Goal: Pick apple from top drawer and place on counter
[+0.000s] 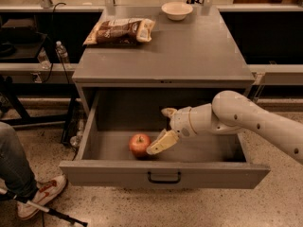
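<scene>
The claw [157, 130] is hanging spread open inside the pulled-out wide grey metal top drawer [163, 174], just beside the small round red apple [139, 144], which is lying ungrasped on the drawer floor. Gripping, lifting and placing on the flat matte grey table [189, 51] are remaining.

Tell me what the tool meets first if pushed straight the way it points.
Probably the apple, just left of the open tool inside the top drawer, though depth is uncertain.
</scene>
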